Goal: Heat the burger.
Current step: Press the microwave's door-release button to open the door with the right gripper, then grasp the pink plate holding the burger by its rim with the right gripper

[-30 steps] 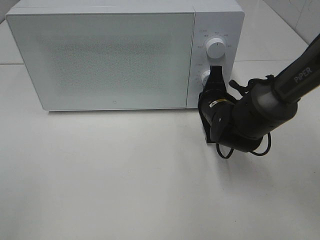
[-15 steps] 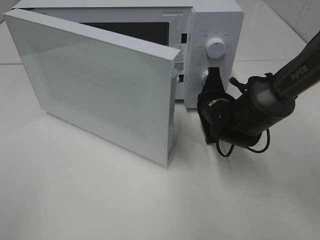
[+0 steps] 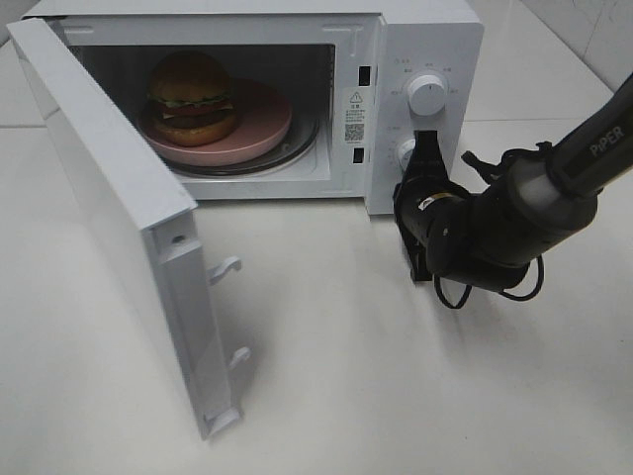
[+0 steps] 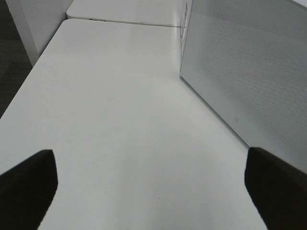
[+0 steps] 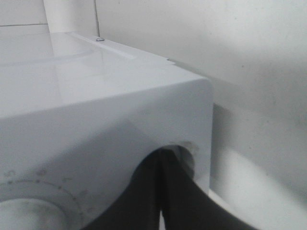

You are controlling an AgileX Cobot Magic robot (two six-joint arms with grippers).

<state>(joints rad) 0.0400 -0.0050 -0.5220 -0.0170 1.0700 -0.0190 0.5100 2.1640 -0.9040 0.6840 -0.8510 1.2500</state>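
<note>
The burger (image 3: 193,94) sits on a round pink plate (image 3: 259,129) inside the white microwave (image 3: 425,40), on the left of the cavity. The microwave door (image 3: 119,228) stands swung wide open to the left. My right gripper (image 3: 425,143) is shut, its tips pointing up at the control panel beside the lower knob (image 3: 406,151). In the right wrist view the shut fingers (image 5: 165,158) are at the round lower knob. My left gripper (image 4: 151,191) is open over bare table, with nothing between its fingers (image 4: 26,187), and the door's outer face (image 4: 249,72) is off to its side.
The upper knob (image 3: 427,94) is above the right gripper. The open door juts far out over the white table (image 3: 396,396) on the left. The right arm (image 3: 554,188) reaches in from the right edge.
The microwave door has swung from shut to wide open, uncovering the burger on its plate. My right gripper has stayed by the lower knob, still shut.
</note>
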